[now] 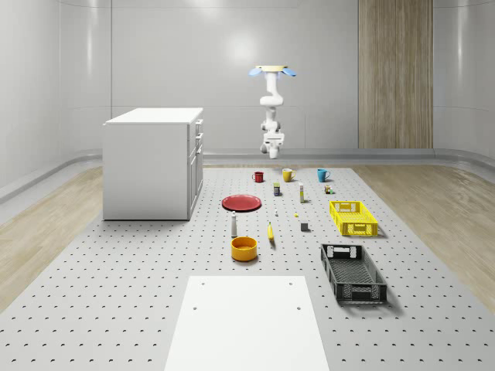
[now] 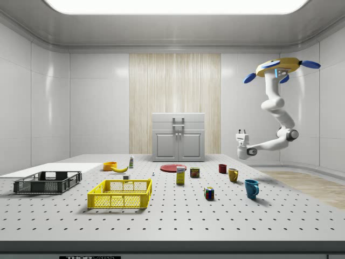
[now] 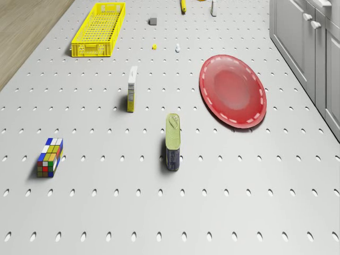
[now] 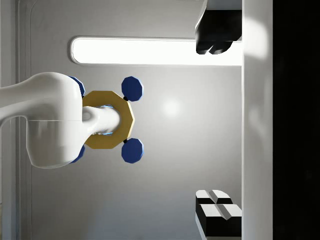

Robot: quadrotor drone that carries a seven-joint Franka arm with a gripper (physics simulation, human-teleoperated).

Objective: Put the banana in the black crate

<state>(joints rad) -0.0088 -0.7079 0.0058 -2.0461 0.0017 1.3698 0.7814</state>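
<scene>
Your drone view cuts off the banana [image 3: 183, 6] at twelve o'clock, the cabinet [image 3: 311, 48] at three o'clock, tiny grey block [image 3: 153, 21] too small to tell.

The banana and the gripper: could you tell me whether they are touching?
Apart. The side view shows the gripper high in the air while the banana lies on the table.

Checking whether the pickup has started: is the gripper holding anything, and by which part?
Nothing is held. The gripper points upward in mid-air with open fingers, the drone hovering high above the table's far end. The yellow banana lies on the table, untouched.
</scene>
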